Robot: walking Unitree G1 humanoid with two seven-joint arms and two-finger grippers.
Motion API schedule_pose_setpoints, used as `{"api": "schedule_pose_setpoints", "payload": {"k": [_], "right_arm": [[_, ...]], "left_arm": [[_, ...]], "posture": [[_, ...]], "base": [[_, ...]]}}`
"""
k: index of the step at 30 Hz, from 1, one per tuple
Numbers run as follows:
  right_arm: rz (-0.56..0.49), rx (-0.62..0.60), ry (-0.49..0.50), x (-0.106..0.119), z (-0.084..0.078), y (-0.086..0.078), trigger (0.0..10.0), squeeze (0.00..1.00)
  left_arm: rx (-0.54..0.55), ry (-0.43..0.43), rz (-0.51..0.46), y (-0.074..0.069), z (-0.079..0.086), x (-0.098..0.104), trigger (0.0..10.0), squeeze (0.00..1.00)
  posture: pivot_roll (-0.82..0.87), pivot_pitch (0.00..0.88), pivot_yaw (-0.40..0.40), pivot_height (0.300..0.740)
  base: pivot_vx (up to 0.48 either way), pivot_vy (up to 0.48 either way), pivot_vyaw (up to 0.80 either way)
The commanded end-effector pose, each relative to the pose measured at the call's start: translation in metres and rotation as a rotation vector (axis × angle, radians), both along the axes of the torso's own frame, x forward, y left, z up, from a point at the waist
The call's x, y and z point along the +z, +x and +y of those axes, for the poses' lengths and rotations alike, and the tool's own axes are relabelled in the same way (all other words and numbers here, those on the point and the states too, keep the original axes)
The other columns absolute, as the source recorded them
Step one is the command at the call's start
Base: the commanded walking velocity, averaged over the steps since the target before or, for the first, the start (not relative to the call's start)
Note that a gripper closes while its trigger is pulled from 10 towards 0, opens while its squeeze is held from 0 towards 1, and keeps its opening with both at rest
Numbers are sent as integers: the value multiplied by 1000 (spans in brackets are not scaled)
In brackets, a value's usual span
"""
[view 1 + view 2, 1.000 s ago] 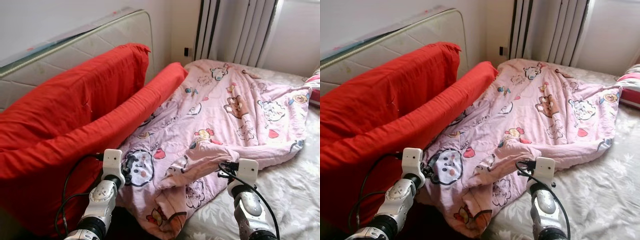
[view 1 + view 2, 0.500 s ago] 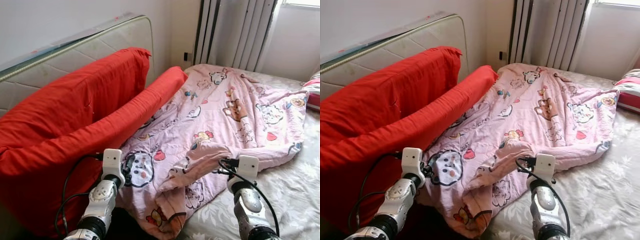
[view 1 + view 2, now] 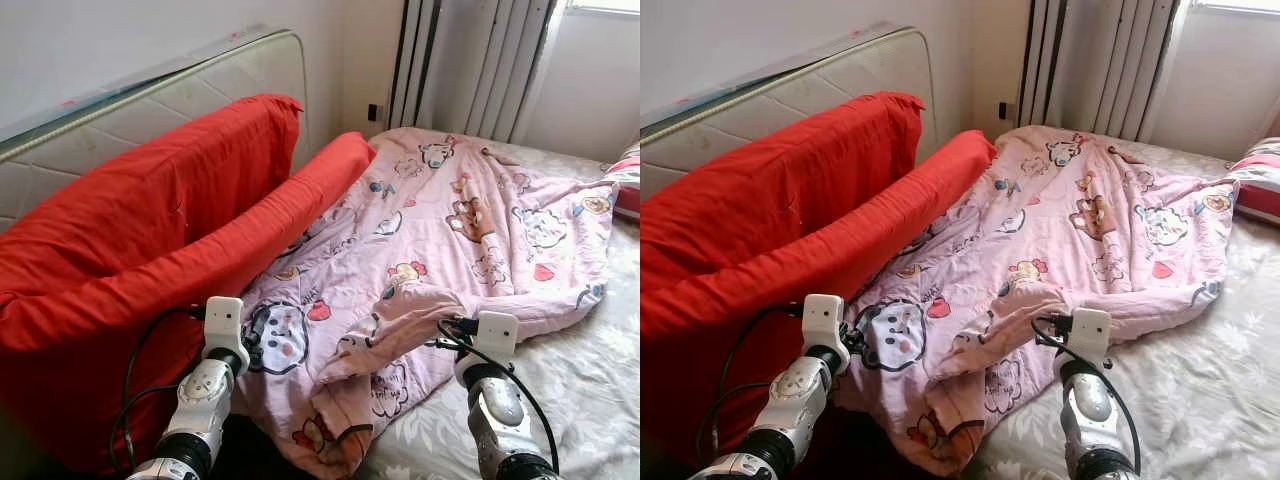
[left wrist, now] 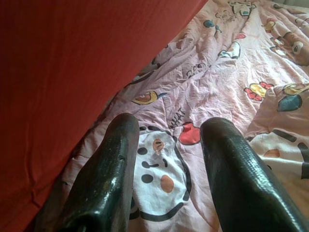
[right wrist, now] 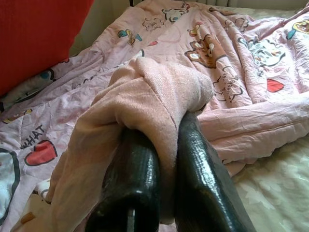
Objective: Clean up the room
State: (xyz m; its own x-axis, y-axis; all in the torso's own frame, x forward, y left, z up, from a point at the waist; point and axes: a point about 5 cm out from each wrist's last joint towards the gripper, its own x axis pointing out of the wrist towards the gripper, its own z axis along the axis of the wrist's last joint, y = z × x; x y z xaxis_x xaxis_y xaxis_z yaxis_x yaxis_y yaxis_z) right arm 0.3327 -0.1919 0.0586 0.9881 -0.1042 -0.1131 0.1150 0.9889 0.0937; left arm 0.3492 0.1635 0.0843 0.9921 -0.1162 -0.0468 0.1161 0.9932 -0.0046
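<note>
Pink cartoon quilt (image 3: 450, 230) lies rumpled across the bed (image 3: 590, 390), one long edge running up against the red cushions (image 3: 150, 250) on my far left and its near corner hanging off the bed's foot. Behind those cushions a bare mattress (image 3: 150, 110) leans on the wall. My left gripper (image 4: 166, 159) hovers just over the quilt's edge beside the red fabric, fingers (image 4: 104, 179) spread apart with nothing between them — a printed face patch shows in the gap. Further right, my right gripper (image 5: 166, 164) has its fingers clamped on a bunched fold of the quilt (image 5: 159, 96), the pinch sitting well back from the fingertips. Beyond it the bed's floral sheet lies exposed, and the curtains (image 3: 470, 60) hang at the far wall. I judge I'm partway into straightening the quilt, with one side gripped and the other not. The risk I see is pulling with the right alone: the fold is thick and soft, so it could slide out of the pinch, or the quilt could drag askew and snag where it is tucked against the cushions. If the left closes too shallow, it may catch only a wrinkle — and lose it on the first tug.
</note>
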Motion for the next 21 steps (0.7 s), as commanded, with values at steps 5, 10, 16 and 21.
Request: {"api": "schedule_pose_setpoints", "payload": {"k": [5, 10, 16, 21], "right_arm": [[11, -16, 15, -4, -1, -2, 10000, 0], [11, -20, 16, -4, -1, -2, 10000, 0], [10, -22, 17, -3, -2, -2, 10000, 0], [11, -22, 17, -3, -2, -2, 10000, 0]], "left_arm": [[12, 2, 0, 2, 4, 2, 10000, 0], [11, 0, -3, 2, 4, 3, 10000, 0], [12, 0, -5, 3, 5, 3, 10000, 0], [15, -1, -9, 3, 5, 4, 10000, 0]], "posture": [[-31, 85, 26, 740], [-32, 87, 27, 740], [-30, 90, 26, 740], [-29, 92, 26, 740]], "base": [[-146, 0, 0], [-250, 0, 0], [-263, 0, 0], [-277, 0, 0]]}}
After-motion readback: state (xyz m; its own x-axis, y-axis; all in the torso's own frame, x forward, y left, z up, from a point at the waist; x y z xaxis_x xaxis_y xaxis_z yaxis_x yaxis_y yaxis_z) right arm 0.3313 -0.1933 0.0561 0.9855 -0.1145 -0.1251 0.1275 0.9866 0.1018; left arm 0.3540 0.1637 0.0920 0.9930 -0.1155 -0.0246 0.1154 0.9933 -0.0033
